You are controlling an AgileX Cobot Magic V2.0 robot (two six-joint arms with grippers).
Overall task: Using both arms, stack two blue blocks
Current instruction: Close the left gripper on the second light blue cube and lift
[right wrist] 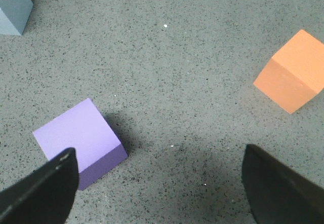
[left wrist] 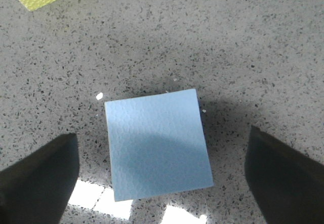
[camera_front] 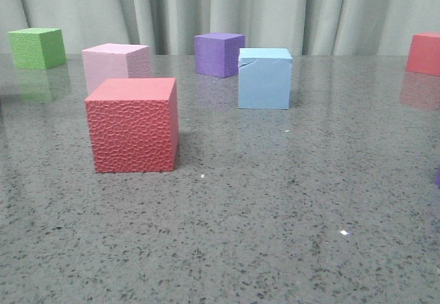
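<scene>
Directly below the left gripper a blue block is seen lying flat on the speckled table, with its top face squarely in the left wrist view. Its fingers are spread wide, well clear of both sides, and nothing is held. For a good grasp, the block should be centred in the gap, its slight skew matched by a small wrist turn, and the descent made straight down before the fingers are closed on two opposite faces.

A second blue block, cracked near its top edge, is seen in the front view, standing just beside a purple cube and behind a red cube.

The right gripper is likewise spread wide and empty, above another purple cube; an orange cube lies well apart.
</scene>
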